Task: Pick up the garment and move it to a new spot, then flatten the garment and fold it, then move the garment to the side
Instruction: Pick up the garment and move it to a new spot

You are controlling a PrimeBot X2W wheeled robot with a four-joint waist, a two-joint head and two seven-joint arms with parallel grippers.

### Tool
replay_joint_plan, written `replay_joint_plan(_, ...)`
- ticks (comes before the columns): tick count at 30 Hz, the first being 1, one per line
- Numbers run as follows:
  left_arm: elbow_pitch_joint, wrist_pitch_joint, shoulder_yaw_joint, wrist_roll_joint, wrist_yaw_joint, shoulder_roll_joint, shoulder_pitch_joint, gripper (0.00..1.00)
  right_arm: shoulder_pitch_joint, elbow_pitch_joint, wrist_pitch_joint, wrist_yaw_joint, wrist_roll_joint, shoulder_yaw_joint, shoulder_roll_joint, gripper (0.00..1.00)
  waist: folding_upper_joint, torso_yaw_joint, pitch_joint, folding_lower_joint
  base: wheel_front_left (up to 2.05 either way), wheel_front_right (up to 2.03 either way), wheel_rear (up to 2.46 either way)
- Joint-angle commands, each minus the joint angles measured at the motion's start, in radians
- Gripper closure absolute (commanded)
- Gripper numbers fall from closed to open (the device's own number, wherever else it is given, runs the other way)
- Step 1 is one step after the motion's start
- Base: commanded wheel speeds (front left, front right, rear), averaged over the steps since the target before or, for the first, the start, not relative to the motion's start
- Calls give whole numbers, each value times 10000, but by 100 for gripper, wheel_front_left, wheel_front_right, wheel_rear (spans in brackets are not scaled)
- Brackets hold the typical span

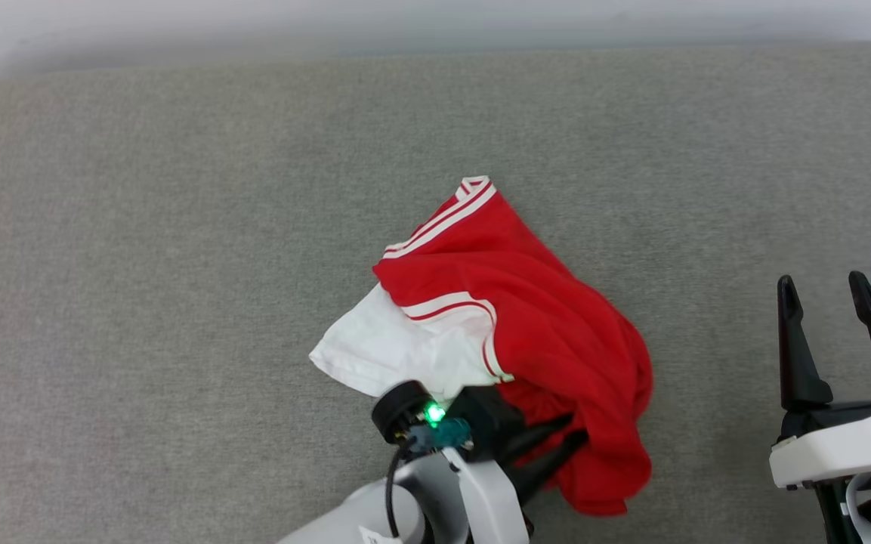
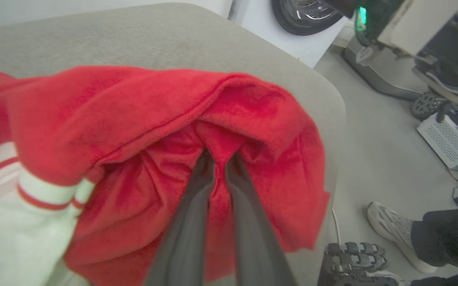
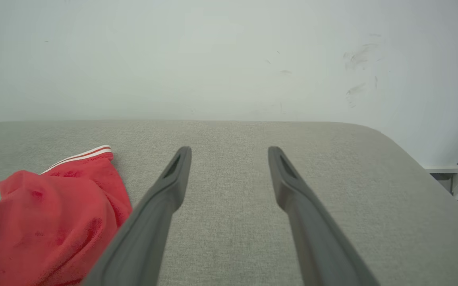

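Left wrist view: left gripper (image 2: 221, 155) pinches garment (image 2: 113, 111) fold (red part).

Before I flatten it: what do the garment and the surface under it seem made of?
The garment: soft matte knit, probably jersey; it bunches in loose folds. The surface: grey matte woven cloth with flecked grain, possibly padded, judging by its rounded edge.

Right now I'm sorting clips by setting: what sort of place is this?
Probably a robotics lab: grey padded table by a bare wall, wheeled machinery and loose electronics on the floor.
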Motion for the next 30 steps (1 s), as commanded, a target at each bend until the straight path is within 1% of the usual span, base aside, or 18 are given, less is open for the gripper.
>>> replay_joint_plan(1,135,-27,-217,78,-108,-37,-39,100,-195,-21,-16,-3,-56,18,-13,0,-1,226,293,-1,0,0,0)
replay_joint_plan(2,207,-13,-438,129,-170,-89,-57,100,-215,-7,-9,-3,-59,6,-13,0,-1,299,317,-1,0,0,0)
replay_joint_plan(3,271,-52,-654,200,-214,-142,-101,72,-243,20,-4,-3,-96,33,-13,0,-1,358,315,-1,0,0,0)
replay_joint_plan(4,335,-117,-850,285,-260,-169,-163,31,-273,63,-4,-3,-116,54,-13,0,-1,409,277,-1,0,0,0)
replay_joint_plan(5,348,-250,-964,271,-279,-238,-172,0,-295,105,-16,-5,-126,60,-13,0,-1,468,195,-1,0,0,0)
replay_joint_plan(8,472,-596,-1206,252,-324,-273,-185,0,-256,237,-20,-5,-175,98,-14,0,-1,635,-158,-1,0,0,0)
replay_joint_plan(11,550,-913,-1142,183,-312,-380,-163,0,-91,367,37,-5,-160,150,-14,0,-1,813,-597,-1,0,0,0)
replay_joint_plan(14,561,-1264,-952,148,-90,-453,-65,0,135,448,98,-5,-136,162,-14,0,-1,979,-1058,-1,0,0,0)
replay_joint_plan(17,561,-1535,-580,13,294,-423,97,0,376,463,161,-5,-100,206,-13,0,-1,1106,-1476,-1,0,0,0)
replay_joint_plan(22,552,-1985,481,-160,1227,-306,425,0,742,400,284,-5,-30,181,-14,0,-1,1284,-1966,-1,0,0,0)
replay_joint_plan(30,408,-2166,2447,-231,2357,331,1226,0,1249,429,397,-5,199,166,-14,0,-1,1442,-2529,-1,0,0,0)
